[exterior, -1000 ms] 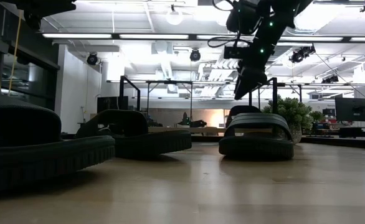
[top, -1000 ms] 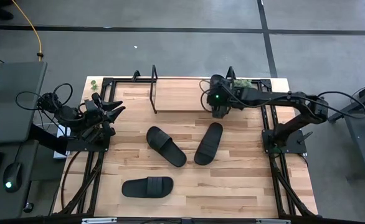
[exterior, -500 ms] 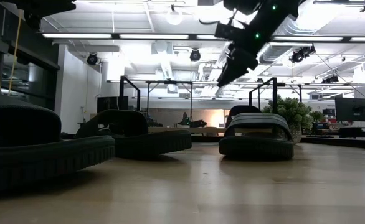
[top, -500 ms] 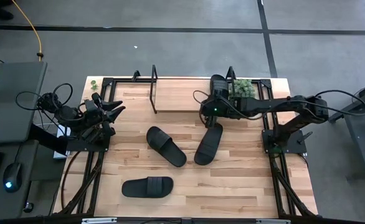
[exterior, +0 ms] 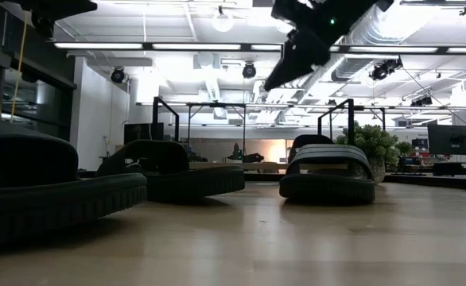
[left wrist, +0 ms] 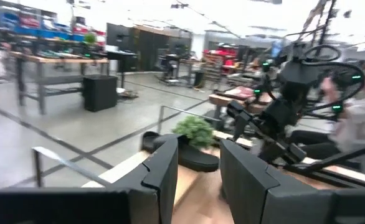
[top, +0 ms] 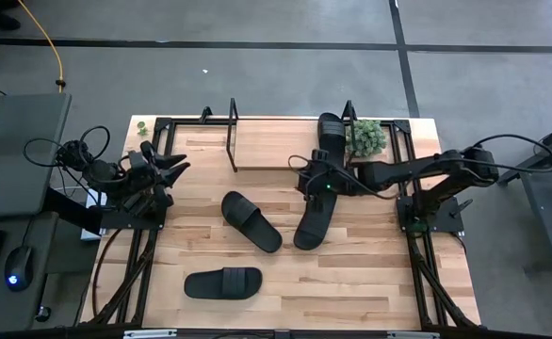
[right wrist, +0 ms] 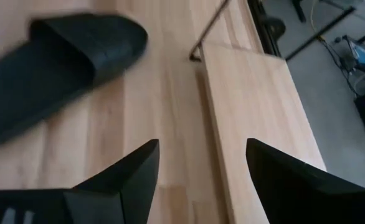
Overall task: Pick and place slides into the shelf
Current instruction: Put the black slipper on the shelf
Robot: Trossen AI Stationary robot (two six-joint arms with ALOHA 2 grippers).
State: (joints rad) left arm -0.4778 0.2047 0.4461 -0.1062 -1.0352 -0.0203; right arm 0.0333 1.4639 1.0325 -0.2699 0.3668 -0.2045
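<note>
One black slide (top: 331, 135) lies on the right end of the shelf's wooden board (top: 276, 146), which stands at the table's far side. Three more slides lie on the table: two in the middle (top: 251, 221) (top: 316, 218) and one near the front (top: 223, 282). My right gripper (top: 312, 179) hangs open in the air just in front of the shelf, above the far end of the right middle slide, with nothing between its fingers (right wrist: 201, 168). My left gripper (top: 168, 167) waits open at the table's left edge, holding nothing.
A small green plant (top: 367, 137) sits just right of the shelf's right end frame. Black metal end frames (top: 234, 132) rise at both ends of the shelf. In the low view the front slide (exterior: 50, 191) fills the left foreground.
My right gripper has drawn back from the shelf's right end toward the table's near edge and a little to the left, tipping less steeply downward. It has stayed open. The slide on the shelf, earlier hidden under the gripper, now lies uncovered.
</note>
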